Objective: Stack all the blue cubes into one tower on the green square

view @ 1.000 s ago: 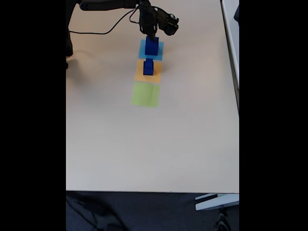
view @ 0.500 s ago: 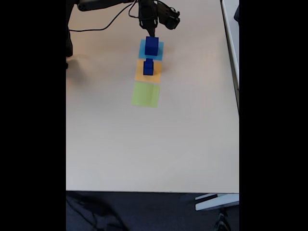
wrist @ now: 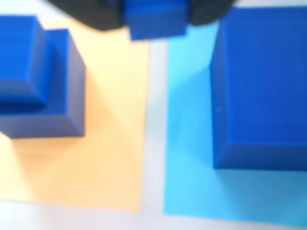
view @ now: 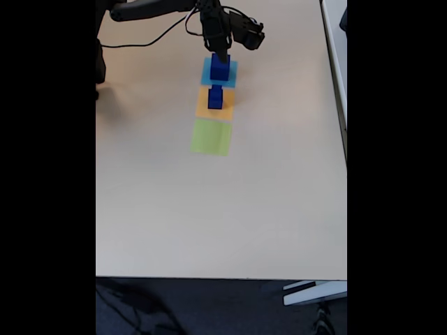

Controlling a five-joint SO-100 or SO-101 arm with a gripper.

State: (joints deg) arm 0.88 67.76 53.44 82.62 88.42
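Observation:
In the wrist view my gripper point(wrist: 156, 12) is shut on a small blue cube point(wrist: 156, 24) at the top edge, dark fingers on both sides of it. Below right, a large blue cube point(wrist: 261, 86) stands on the flat light-blue square point(wrist: 187, 143). At left, two blue cubes are stacked, the smaller one point(wrist: 19, 57) on the bigger one point(wrist: 67, 100), on the orange square point(wrist: 115, 124). The fixed view shows my gripper point(view: 220, 50) just above the large cube point(view: 220, 70), the two-cube stack point(view: 215, 98) in front of it, and the green square point(view: 211, 137) bare.
The three flat squares lie in a line on a beige table point(view: 209, 209). A black cable point(view: 154, 43) runs along the table's far left. The table's right edge point(view: 343, 139) borders a grey strip.
My gripper lifted a little, then came back over the large cube and shifted slightly right. The cubes on the squares have not moved.

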